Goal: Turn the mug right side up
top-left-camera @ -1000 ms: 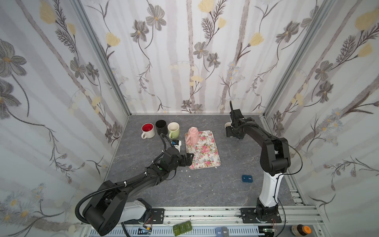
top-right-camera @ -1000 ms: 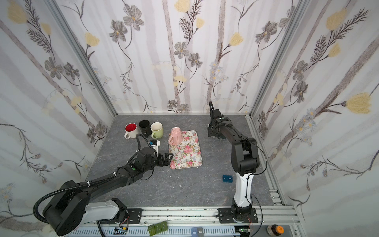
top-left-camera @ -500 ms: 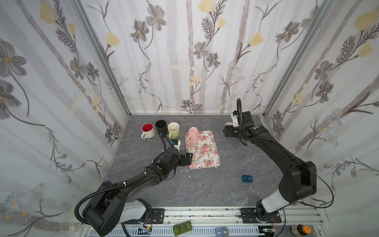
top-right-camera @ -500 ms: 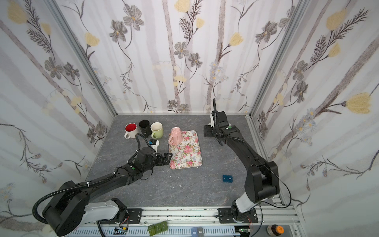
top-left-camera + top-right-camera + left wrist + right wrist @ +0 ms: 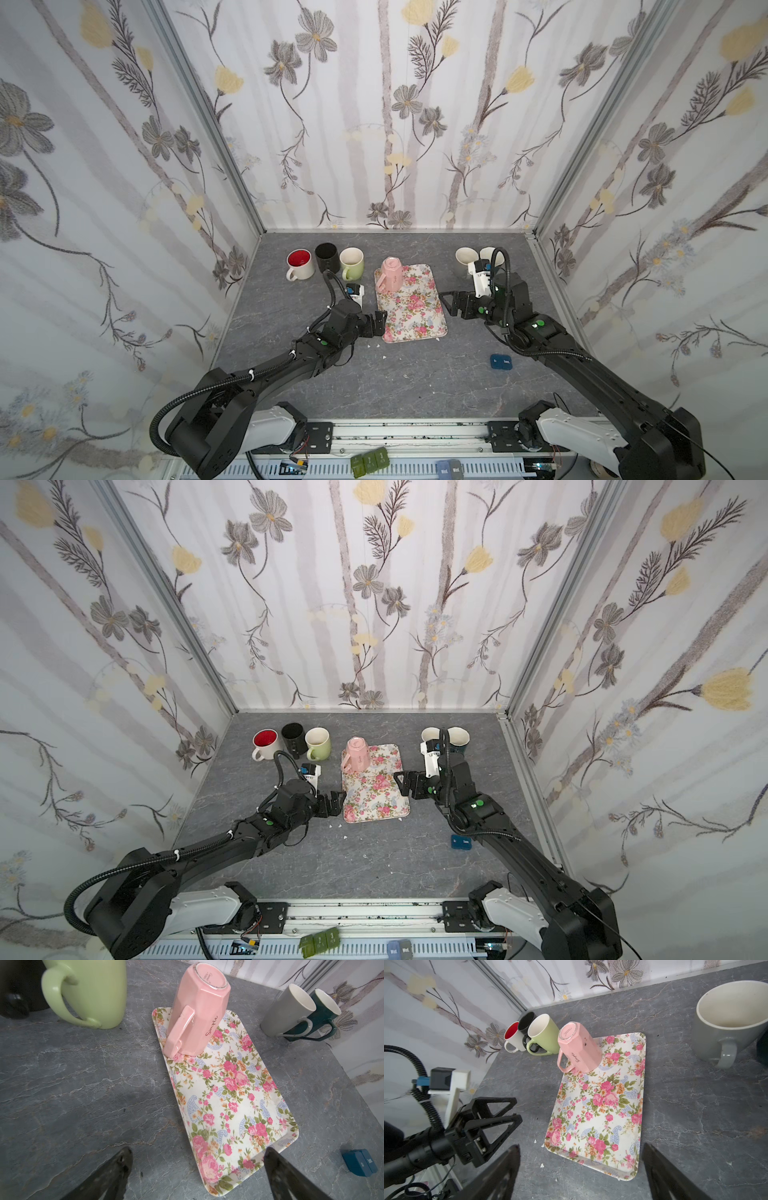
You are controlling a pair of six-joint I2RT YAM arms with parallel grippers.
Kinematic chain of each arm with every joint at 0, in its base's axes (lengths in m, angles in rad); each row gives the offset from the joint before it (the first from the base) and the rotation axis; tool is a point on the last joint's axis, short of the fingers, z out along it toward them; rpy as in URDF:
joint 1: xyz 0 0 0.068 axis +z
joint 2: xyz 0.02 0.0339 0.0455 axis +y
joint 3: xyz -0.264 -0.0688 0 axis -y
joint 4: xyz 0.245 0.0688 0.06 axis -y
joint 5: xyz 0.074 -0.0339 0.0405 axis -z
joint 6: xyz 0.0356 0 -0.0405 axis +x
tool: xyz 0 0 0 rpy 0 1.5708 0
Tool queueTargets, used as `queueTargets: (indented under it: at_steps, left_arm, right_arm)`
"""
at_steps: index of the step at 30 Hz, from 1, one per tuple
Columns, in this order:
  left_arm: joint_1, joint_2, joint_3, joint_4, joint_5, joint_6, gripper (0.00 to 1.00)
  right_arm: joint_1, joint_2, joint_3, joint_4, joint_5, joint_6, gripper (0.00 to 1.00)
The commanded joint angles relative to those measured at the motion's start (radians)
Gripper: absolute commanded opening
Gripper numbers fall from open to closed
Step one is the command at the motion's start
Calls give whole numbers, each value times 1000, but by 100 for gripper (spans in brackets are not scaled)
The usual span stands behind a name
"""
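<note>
While wide open and empty, left hand (image 5: 376, 323) and right hand (image 5: 448, 303) beside tray (image 5: 411, 309), off mug (image 5: 391, 272)

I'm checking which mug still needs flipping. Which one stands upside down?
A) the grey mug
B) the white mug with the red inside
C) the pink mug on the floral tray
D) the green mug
C: the pink mug shows its flat base upward, and its rim rests down on a far corner of the floral tray.
</note>
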Motion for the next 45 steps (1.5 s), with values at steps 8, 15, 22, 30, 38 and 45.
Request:
queueTargets:
  at_steps: [8,15,22,30,38,45]
  left_arm:
    - [1,32,20,2,-38,36,100]
    - [0,57,39,22,45,64,100]
    - [0,112,104,9,69,38,100]
    - [0,264,303,-98,35,17,100]
    - [1,416,520,-224,-38,106,100]
    - [1,501,623,-277,-76,171,100]
  right_arm:
    - [-1,-384,-221,71,120,97,100]
    - [-1,-462,-310,126,35,96,100]
    - [-1,-459,-371,215,-53,129,100]
    - [-2,-444,-440,319,-95,172,100]
    - [0,-469,-453,279,-65,161,100]
    - [-1,-525,-481,249,-37,165,100]
